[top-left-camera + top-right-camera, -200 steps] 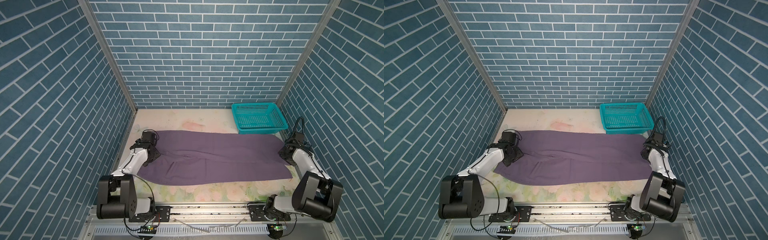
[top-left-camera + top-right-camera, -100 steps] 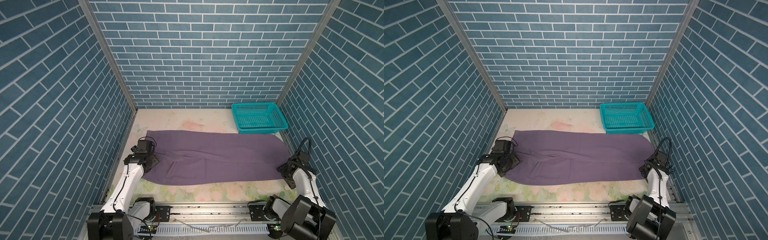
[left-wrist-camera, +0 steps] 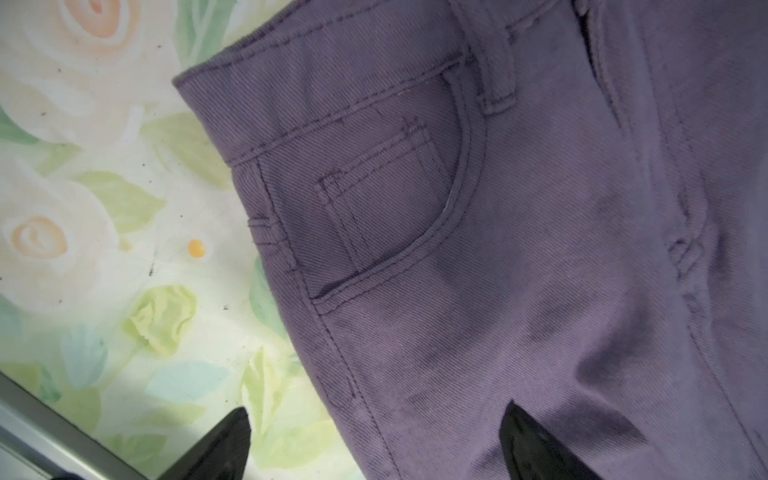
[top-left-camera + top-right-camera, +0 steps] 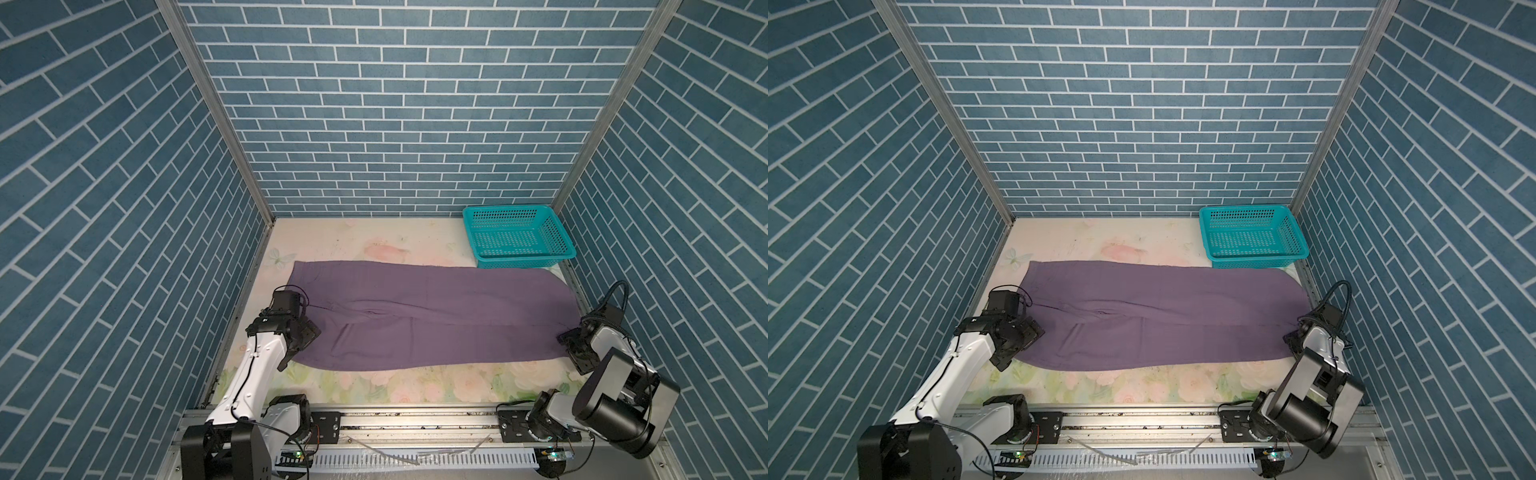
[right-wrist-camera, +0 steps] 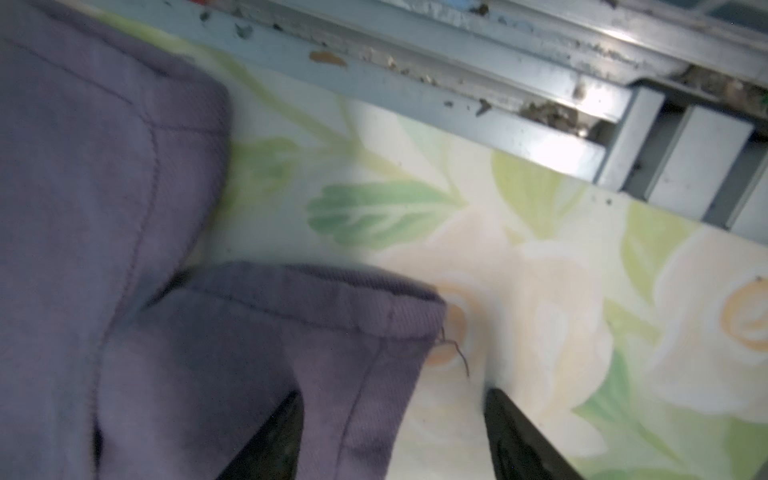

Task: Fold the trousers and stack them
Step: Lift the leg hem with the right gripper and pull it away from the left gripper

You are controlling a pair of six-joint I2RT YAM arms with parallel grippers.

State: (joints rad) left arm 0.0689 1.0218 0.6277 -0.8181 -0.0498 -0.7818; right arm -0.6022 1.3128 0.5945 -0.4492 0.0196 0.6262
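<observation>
Lengthwise, the purple trousers [image 4: 428, 316] lie flat and front-up on the floral table cover [image 4: 374, 245]. Their long axis runs left to right across both top views, waistband toward my left arm [image 4: 257, 374] and leg hems toward my right arm [image 4: 615, 374], the two legs side by side. Their far edge passes just beside the near wall of the teal basket [image 4: 519, 262], which stands in the far right corner.

My left gripper [image 3: 376, 409] hangs released over the trousers' near side edge by the front pocket [image 3: 395, 232], one finger above the table cover and one above the cloth. My right gripper [image 5: 395, 392] is likewise released and grips nothing. One finger is above the near leg's cloth, the other above the table cover, with the hem corner between them.

In both top views my arms cover the fingers and the cloth beneath them, so the jaws cannot be read there. Only the left wrist view gives the coin pocket [image 3: 374, 174], belt loop [image 3: 494, 62] and twill weave. Only the right wrist view, which is blurred, gives the stitched hem [image 5: 332, 307], a loose thread [image 5: 457, 353] and the metal rail [image 5: 457, 104]. The basket appears in the top views alone.
</observation>
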